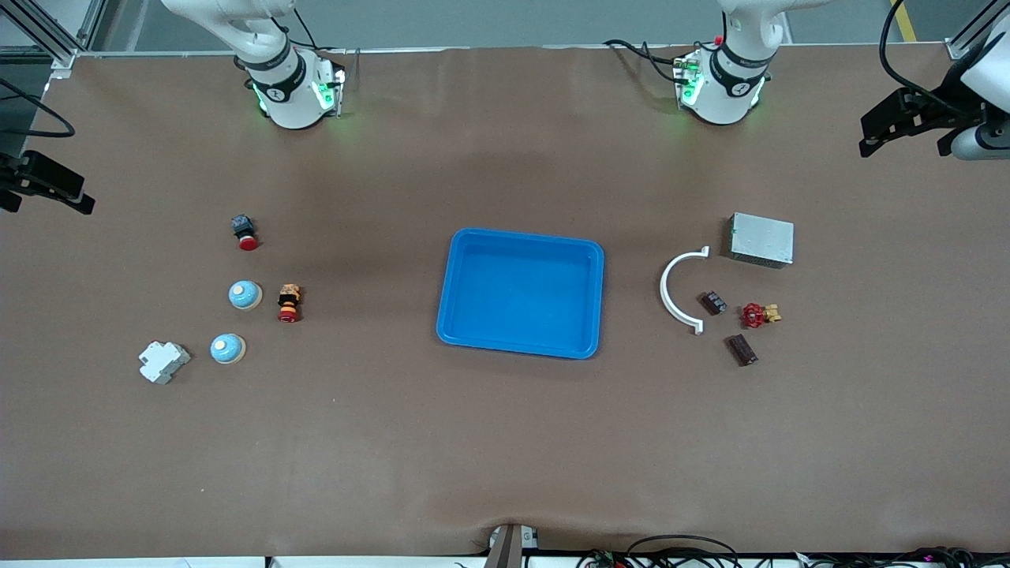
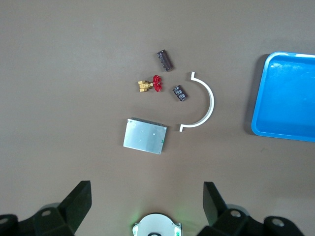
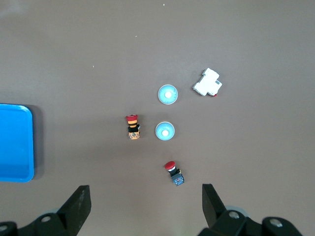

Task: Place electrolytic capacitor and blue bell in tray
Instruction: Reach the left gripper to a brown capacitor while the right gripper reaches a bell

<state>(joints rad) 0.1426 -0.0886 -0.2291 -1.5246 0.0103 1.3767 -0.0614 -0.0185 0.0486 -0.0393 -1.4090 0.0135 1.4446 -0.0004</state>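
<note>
Grey metal box point(image 1: 761, 239), white curved clip point(image 1: 677, 290), red-handled valve point(image 1: 758, 315); white block point(image 1: 163, 361), two red-capped toy figures on brown surface point(image 1: 505, 442).

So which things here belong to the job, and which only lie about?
Job: tray, two blue bells, two dark capacitors.
Lying about: grey box, white arc, red valve, two red-capped toy figures, white block.

Tray point(image 1: 596, 304) empty; two bells point(image 1: 245, 295) point(image 1: 228, 349), capacitors point(image 1: 714, 303) point(image 1: 742, 349) outside.

One tray point(image 1: 521, 237); two blue bells point(image 1: 245, 294) point(image 1: 228, 348); two capacitors point(image 1: 714, 303) point(image 1: 742, 349); two red-capped toy figures; one valve point(image 1: 758, 315); one metal box point(image 1: 761, 240); one white arc point(image 1: 672, 290); one white block point(image 1: 163, 361).
</note>
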